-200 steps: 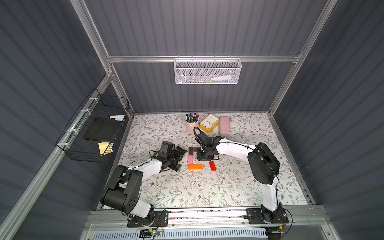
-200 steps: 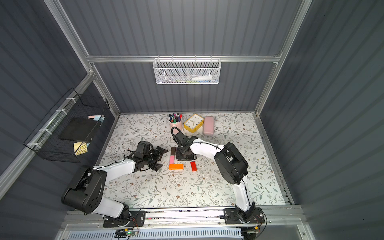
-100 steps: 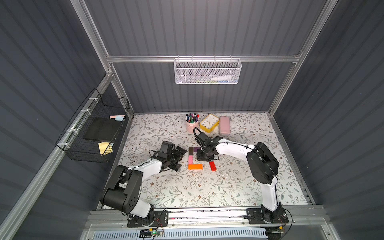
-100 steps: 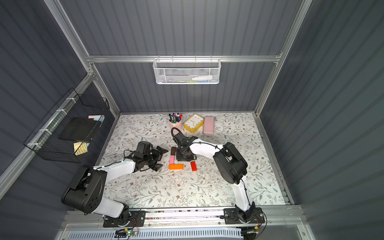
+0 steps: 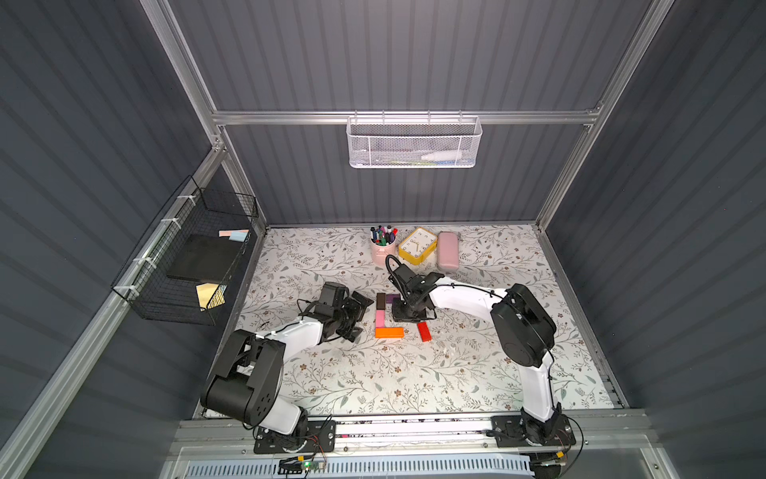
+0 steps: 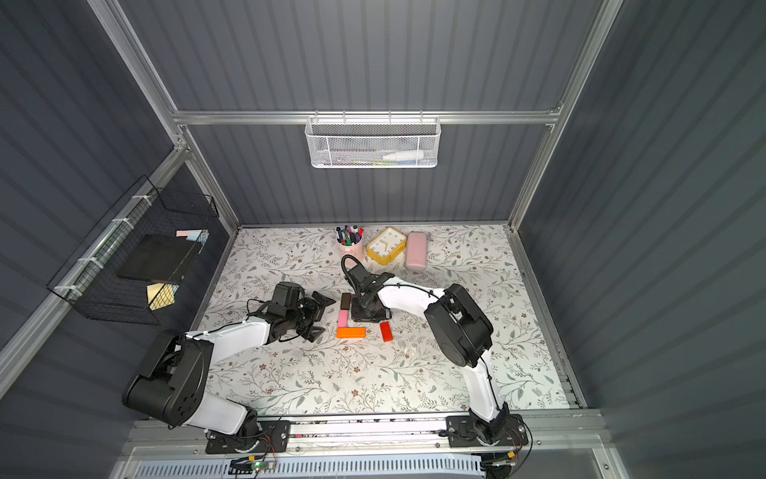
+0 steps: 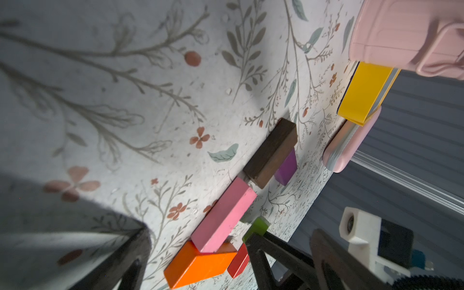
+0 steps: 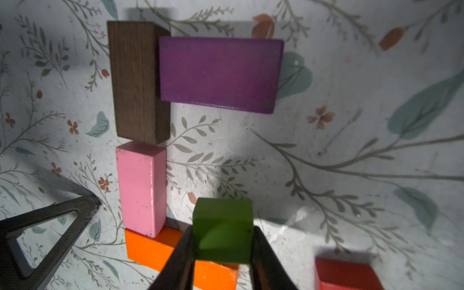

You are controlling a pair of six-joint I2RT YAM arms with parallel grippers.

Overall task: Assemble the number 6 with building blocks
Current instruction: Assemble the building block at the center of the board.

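Your right gripper (image 8: 223, 241) is clamped on the small green cube (image 8: 222, 213), with one jaw flat against each of two opposite faces. That looks like the right hold: the cube is probably light, rigid painted wood with smooth sides, so it should not deform, but it could twist or slip if pinched near a corner.

The cube hangs just right of the pink block (image 8: 140, 188) and just beyond the far edge of the orange bar (image 8: 148, 248). I cannot tell whether it touches the floral tabletop (image 5: 373, 373).

The dark brown block (image 8: 136, 80) sits at the far end of the pink one. The purple block (image 8: 221, 74) lies against the brown block's right side. The red block (image 8: 346, 273) lies apart, to the right of the orange bar.

All of these appear to be loose, so a light nudge would likely slide them. Keep the jaws off the pink and orange pieces.

Your left gripper (image 5: 359, 316) sits spread wide and empty, left of the figure.
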